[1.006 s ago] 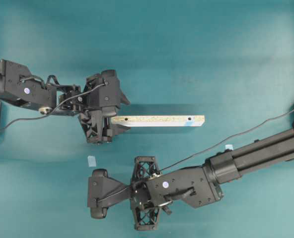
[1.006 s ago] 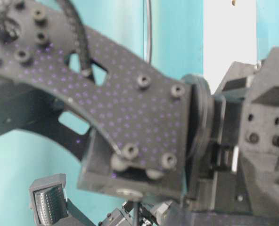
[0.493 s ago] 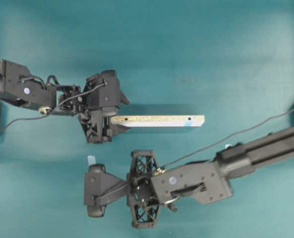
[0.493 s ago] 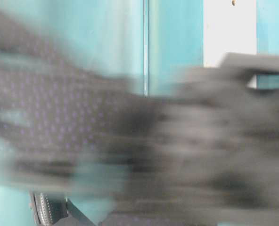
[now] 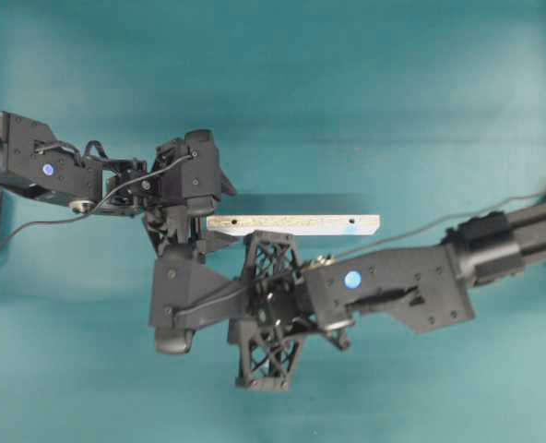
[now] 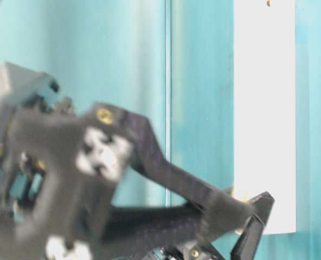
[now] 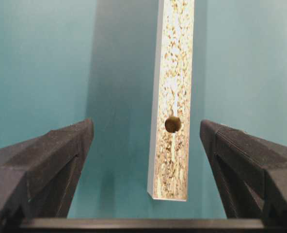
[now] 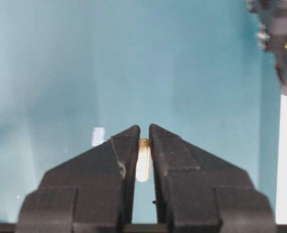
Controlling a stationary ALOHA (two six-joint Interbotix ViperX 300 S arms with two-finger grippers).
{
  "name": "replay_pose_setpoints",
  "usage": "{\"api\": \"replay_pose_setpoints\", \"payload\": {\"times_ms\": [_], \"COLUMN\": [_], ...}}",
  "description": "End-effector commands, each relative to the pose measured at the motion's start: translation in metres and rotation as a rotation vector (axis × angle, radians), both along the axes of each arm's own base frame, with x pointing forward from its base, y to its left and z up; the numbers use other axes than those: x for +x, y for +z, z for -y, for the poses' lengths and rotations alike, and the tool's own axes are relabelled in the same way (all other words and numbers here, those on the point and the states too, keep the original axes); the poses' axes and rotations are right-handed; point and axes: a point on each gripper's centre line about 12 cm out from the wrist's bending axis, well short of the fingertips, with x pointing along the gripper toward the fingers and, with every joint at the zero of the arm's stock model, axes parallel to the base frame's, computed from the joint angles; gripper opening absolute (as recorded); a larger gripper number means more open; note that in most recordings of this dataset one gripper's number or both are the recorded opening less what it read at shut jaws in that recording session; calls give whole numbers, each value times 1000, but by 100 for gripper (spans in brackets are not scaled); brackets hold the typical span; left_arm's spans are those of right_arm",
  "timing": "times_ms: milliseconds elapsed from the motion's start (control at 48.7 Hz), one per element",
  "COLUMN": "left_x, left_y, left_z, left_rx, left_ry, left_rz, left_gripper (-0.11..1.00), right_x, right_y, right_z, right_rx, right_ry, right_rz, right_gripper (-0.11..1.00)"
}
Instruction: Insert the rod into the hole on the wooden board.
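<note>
A flat teal tabletop (image 5: 393,111) fills the room's working area, and on it lies the long narrow pale speckled wooden board (image 5: 291,224). At the board's plain end the left gripper (image 7: 146,145) stands with jaws wide, one on each side of the strip, touching nothing. Just below the board, the right gripper (image 8: 143,155) pinches the tiny cream wooden rod (image 8: 143,165) between nearly closed fingers. One of two small dark holes (image 5: 351,221) waits near the board's far end (the one with the light-blue patch), well apart from the rod. I reckon the rod should be carried over there, held upright above the hole, then lowered slowly while the left gripper steadies the board.
</note>
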Motion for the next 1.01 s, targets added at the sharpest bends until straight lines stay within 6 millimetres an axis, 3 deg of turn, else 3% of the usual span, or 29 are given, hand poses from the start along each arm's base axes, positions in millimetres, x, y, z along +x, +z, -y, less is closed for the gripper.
{"api": "replay_pose_setpoints", "payload": {"times_ms": [0, 226, 554, 739, 985], "left_x": [3, 4, 10, 29, 55], "left_y": [6, 7, 8, -6, -5], "left_z": [1, 0, -4, 2, 4], "left_rx": [-4, -5, 0, 0, 5], "left_ry": [3, 7, 15, -4, -10], "left_rz": [34, 46, 57, 47, 104], "left_gripper": [99, 99, 99, 99, 99], "right_x": [-6, -27, -95, -115, -126], "right_y": [30, 40, 38, 24, 8], "right_z": [9, 31, 72, 81, 86], "right_rx": [14, 75, 135, 124, 115], "right_ry": [-3, -8, -22, -3, 7], "right_rz": [108, 396, 791, 855, 870], "right_gripper": [10, 10, 10, 10, 10]}}
